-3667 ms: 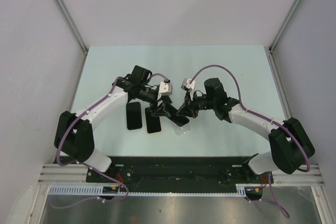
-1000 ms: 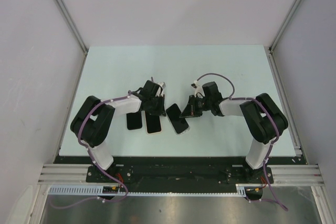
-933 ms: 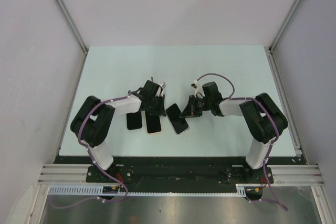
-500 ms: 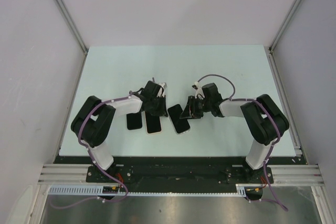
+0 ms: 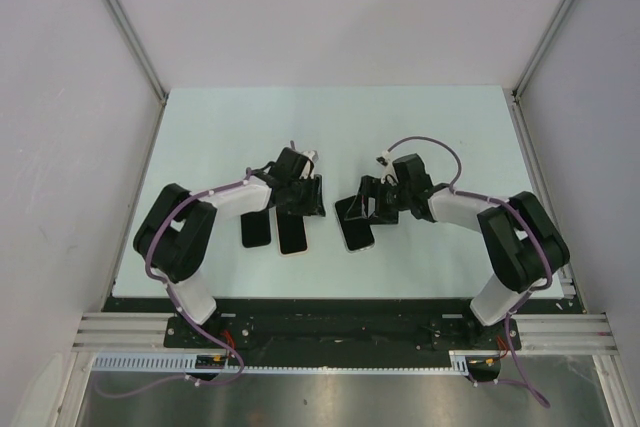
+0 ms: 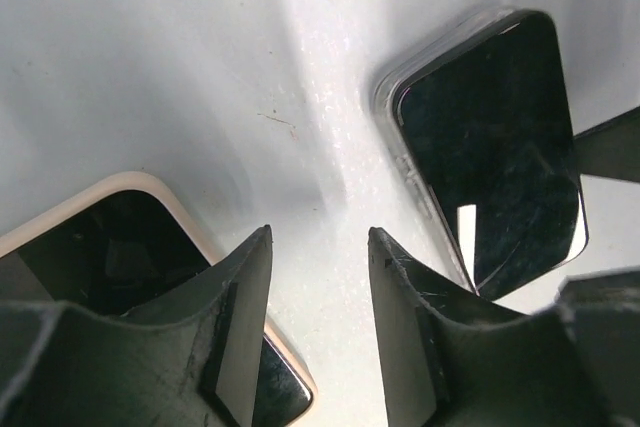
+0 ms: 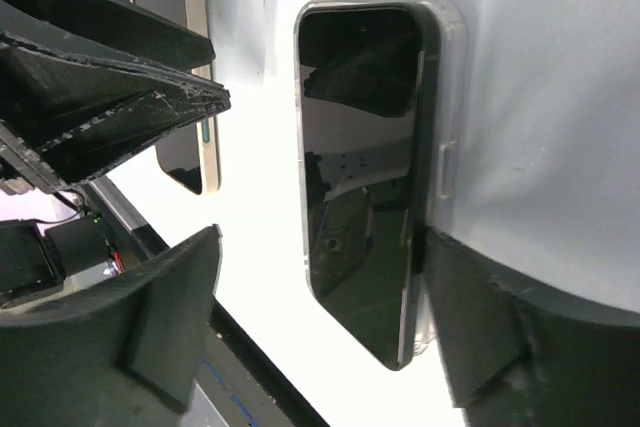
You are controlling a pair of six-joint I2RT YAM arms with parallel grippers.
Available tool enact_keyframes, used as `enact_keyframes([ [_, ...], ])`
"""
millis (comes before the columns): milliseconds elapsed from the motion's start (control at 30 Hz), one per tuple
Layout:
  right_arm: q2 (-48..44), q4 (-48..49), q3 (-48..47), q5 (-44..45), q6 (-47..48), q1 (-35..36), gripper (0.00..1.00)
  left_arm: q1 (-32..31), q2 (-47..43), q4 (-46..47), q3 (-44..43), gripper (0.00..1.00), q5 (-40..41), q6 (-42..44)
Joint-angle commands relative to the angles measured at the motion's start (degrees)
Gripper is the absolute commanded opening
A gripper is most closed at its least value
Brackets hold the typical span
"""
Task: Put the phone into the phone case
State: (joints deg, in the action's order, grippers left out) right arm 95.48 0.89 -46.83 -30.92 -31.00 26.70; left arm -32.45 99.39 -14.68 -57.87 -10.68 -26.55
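The black glass-faced phone [image 7: 360, 177] lies face up inside the clear plastic phone case [image 7: 450, 77]. The case's see-through rim shows around the phone's top and right side. The dark fingers hide part of the rim, so I cannot tell whether the phone is seated all the way round. Phone and case rest flat on the pale mint table top [image 5: 400, 127].

The right gripper [image 7: 318, 277] straddles one end of the cased phone. Its jaws are spread wider than the case and it has let go, clamping nothing.

To the left of the cased phone, the left gripper [image 6: 320, 277] is also released, with its jaws parted over bare table. Just left of it lies a beige-rimmed phone [image 6: 110, 237], partly under one finger. A plain dark phone [image 5: 256, 230] lies farther left of the cased phone.
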Motion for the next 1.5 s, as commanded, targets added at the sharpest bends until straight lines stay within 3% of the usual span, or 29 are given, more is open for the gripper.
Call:
enact_keyframes([
  [0,-3.3,-4.3,-0.6,4.9,1.6,-1.0,0.99,-0.4,-2.3,1.5,-1.8,0.49,-2.2,-1.1],
  [433,-3.9,-5.6,-0.6,6.7,5.4,-3.1,1.0,-0.4,1.1,8.8,-1.8,0.54,-8.4,-4.3],
  [1033,6.0,5.3,-0.6,-5.7,2.1,-4.5,0.96,-0.9,7.0,12.0,-1.8,0.52,-13.5,-6.4],
  [1367,6.1,11.8,-0.5,-15.1,-4.6,-5.3,0.97,-1.0,8.4,14.4,-0.1,0.43,-17.6,-7.9],
  [1467,6.4,13.3,-0.6,-17.6,-5.6,-5.4,0.96,-1.0,8.3,16.2,0.1,0.32,-18.5,-7.9],
])
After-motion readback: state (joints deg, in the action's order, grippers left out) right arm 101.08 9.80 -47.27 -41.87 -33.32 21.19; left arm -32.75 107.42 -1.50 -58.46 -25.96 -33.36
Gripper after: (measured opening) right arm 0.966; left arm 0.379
